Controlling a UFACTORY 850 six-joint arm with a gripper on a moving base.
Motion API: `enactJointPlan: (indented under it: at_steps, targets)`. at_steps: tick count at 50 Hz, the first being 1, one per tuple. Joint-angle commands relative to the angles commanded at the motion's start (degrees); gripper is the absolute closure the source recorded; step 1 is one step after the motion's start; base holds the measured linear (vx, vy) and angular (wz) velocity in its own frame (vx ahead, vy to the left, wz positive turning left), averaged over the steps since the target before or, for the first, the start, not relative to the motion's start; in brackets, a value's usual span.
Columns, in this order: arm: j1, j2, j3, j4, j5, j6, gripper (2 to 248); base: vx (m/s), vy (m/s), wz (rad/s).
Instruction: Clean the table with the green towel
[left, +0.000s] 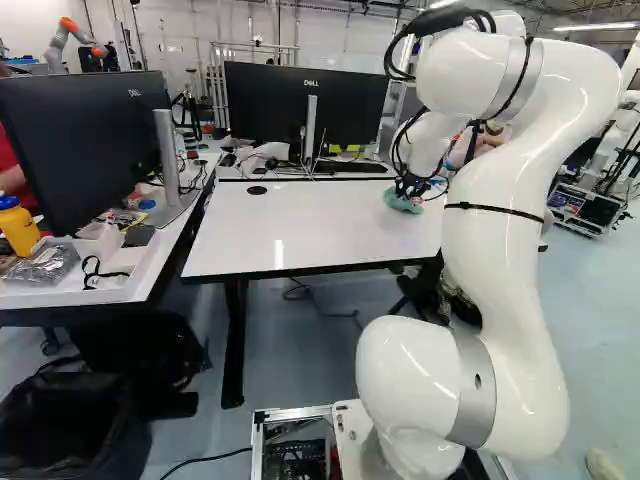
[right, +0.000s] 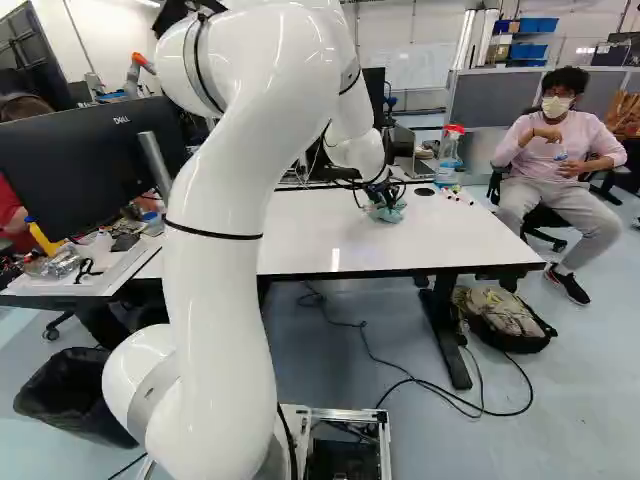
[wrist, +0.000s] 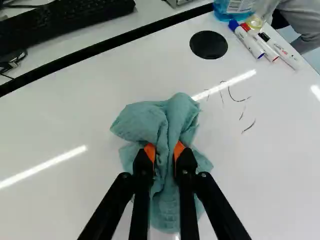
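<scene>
Over the white table (left: 300, 230) my gripper (left: 405, 187) reaches from the arm, and in the right base view the gripper (right: 383, 203) is at the table's far part. Seen from the wrist, the gripper (wrist: 164, 152) is shut on the crumpled green towel (wrist: 170, 112), its orange pads pinching a fold from both sides. The towel rests against the white tabletop (wrist: 60, 120). Several thin dark marks (wrist: 236, 97) show on the tabletop beside the towel, close to the black round cable hole (wrist: 208, 45).
Markers (wrist: 255, 42) and a blue spray bottle (right: 449, 155) stand or lie by the table's far edge. A keyboard (wrist: 60, 22) lies beyond it. Monitors (left: 305, 105) rise behind. At the left, a side desk (left: 130, 285) holds a tray and small items.
</scene>
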Motion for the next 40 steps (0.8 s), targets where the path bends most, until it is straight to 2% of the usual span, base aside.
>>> enactJointPlan:
  at_steps: [20,40]
  targets:
    - [-1.43,3.89,5.21,0.0,0.0,0.0,191,0.0,0.0,0.0]
    - [-4.29,2.37,3.19,0.0,0.0,0.0,191,0.0,0.0,0.0]
